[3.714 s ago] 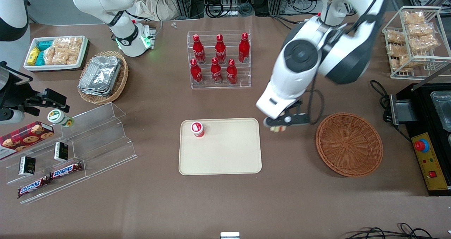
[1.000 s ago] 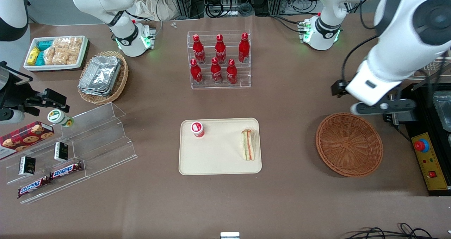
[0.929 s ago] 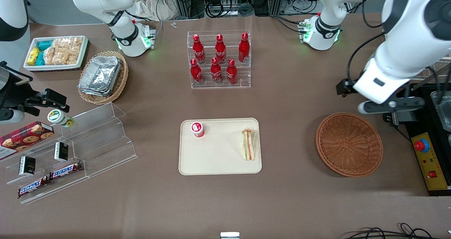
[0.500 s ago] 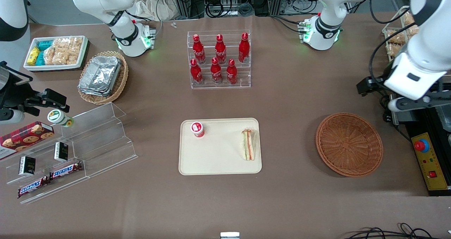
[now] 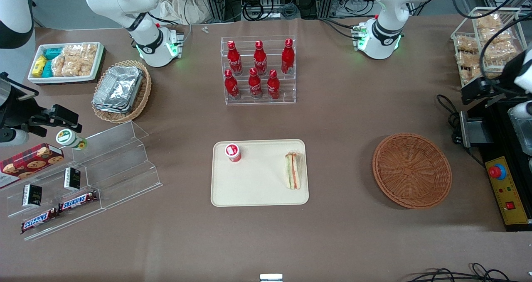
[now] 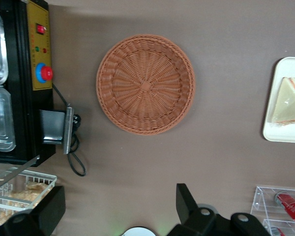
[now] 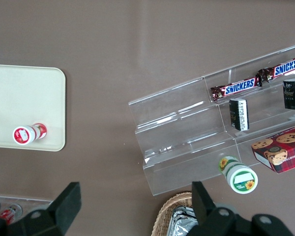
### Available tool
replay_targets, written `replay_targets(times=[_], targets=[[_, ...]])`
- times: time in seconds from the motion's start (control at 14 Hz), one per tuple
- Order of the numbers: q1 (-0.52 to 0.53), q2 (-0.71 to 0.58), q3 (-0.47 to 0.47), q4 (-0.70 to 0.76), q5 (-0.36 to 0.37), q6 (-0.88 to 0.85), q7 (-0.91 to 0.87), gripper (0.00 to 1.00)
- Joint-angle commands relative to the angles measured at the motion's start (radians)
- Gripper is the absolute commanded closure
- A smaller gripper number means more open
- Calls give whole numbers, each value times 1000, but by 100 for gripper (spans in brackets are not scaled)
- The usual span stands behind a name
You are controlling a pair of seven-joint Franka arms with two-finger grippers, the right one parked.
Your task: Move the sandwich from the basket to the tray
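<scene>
sandwich down on the tray, arm pulled clear

and there it was: the sandwich [image 5: 293,170] stood on its edge on the tray [image 5: 257,190], tucked against the rim at the working arm's end, a small red-capped bottle [image 5: 233,152] standing well apart at the other end of the same tray. a few seconds before, that wedge hung in the jaws just beside the tray's edge; a second before, it was already set down and has not shifted since. the basket [image 5: 411,170] sat bare, nothing in it, well apart from the tray. by my reading the job was done, with only the retreat left to finish.

the arm had swung up and away toward its own end of the counter, going farther in each earlier picture. the gripper [image 5: 524,109] was barely in shot, high over the black machine [image 5: 509,182] beside the wire snack rack [image 5: 488,45]. from the wrist camera the jaws [image 6: 120,209] stood wide apart with nothing between them, looking straight down on the empty basket [image 6: 145,84], the sandwich [image 6: 286,102] at the frame's edge.
</scene>
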Motion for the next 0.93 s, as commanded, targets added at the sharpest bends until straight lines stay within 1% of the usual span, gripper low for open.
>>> replay_targets(times=[0.0, 0.79, 0.86], targets=[[-17, -10, 8, -32, -13, 0, -6, 0], [-20, -9, 3, -30, -19, 12, -7, 0], [-22, -7, 3, -32, -30, 14, -7, 0]])
